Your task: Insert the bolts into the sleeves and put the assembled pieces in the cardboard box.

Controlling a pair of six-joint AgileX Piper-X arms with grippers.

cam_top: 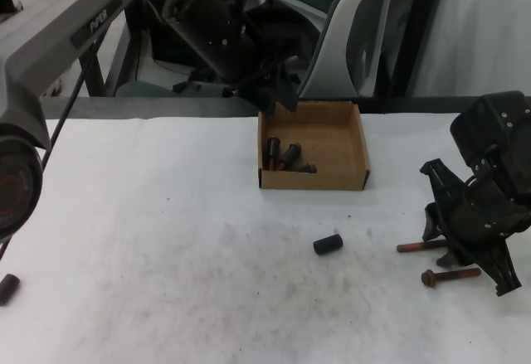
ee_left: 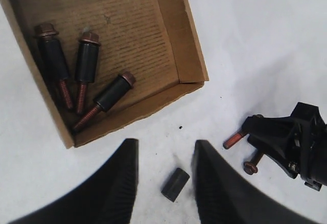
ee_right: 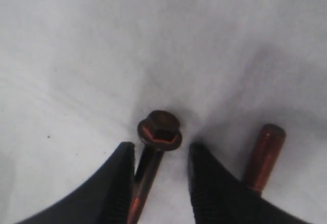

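- left gripper point(ee_left: 164, 150) hangs up over the cardboard box point(cam_top: 357, 144), at its far corner, fingers spread, nothing in them
- three assembled pieces point(ee_left: 87, 63) lie in the box, bunched against one wall
- loose sleeve point(ee_left: 175, 183) lies on the white bench point(cam_top: 166, 215) just in front of the box
- right gripper point(ee_right: 159, 150) sits low, fingers apart on either side of a bolt point(ee_right: 159, 131), not pinching it
- second bolt point(ee_right: 263, 155) lies just beside, outside one finger
- another sleeve point(cam_top: 8, 288) sits at the bench's left edge, well apart
- chair point(cam_top: 348, 32) behind the bench
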